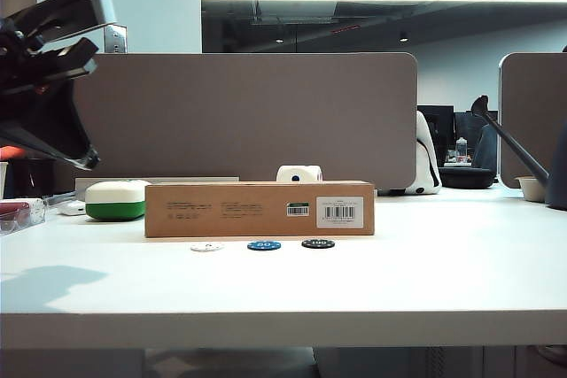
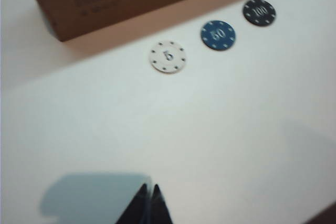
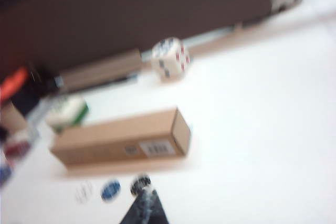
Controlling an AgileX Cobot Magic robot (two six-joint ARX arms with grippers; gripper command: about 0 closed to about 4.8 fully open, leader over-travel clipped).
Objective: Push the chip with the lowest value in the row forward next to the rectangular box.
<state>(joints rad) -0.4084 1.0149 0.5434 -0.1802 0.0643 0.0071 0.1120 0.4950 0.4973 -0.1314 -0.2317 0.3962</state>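
While the white 5 chip [image 2: 167, 56] is lying short of the cardboard box [image 1: 259, 209], both closed tools, left tool [image 2: 147, 205] and right tool [image 3: 145, 209], are hovering above the tabletop [image 1: 425, 281].

White chip [image 2: 168, 56], marked 5, lies flat at row's [image 1: 262, 244] left end, just in front of brown rect. box [image 1: 259, 209], not touching.

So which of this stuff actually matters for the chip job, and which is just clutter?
Matters:
white chip
blue chip
black chip
rectangular box
left gripper, fingers together
right gripper

Clutter:
green-and-white case
large die
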